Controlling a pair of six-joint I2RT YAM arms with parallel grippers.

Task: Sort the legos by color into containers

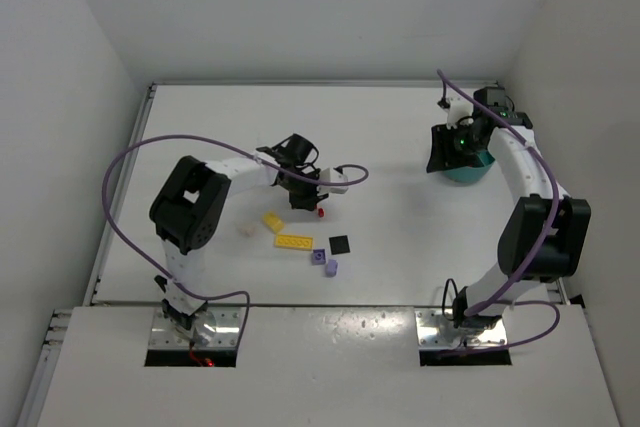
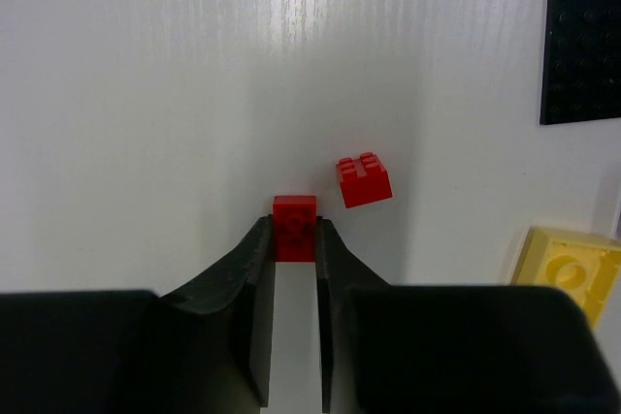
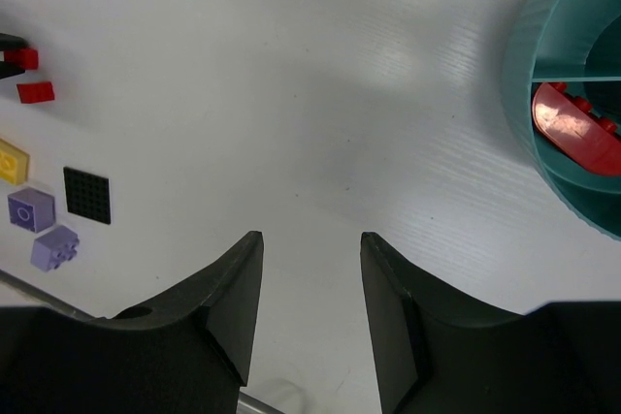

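Observation:
My left gripper [image 2: 294, 225] is shut on a small red lego [image 2: 294, 230], pinched at its fingertips just above the table; it also shows in the top view [image 1: 303, 201]. A second red lego [image 2: 364, 179] lies loose just past it to the right [image 1: 320, 212]. A yellow brick [image 1: 272, 220], a yellow plate [image 1: 293, 242], a black plate [image 1: 340, 244], two lavender bricks [image 1: 318, 257] [image 1: 331, 268] and a cream brick [image 1: 243, 230] lie near the table's middle. My right gripper [image 3: 310, 239] is open and empty beside the teal bowl [image 3: 529, 113], which holds a red piece [image 3: 577, 128].
The teal bowl [image 1: 468, 169] stands at the back right, partly hidden by my right wrist. White walls close the table on the left, back and right. Purple cables loop off both arms.

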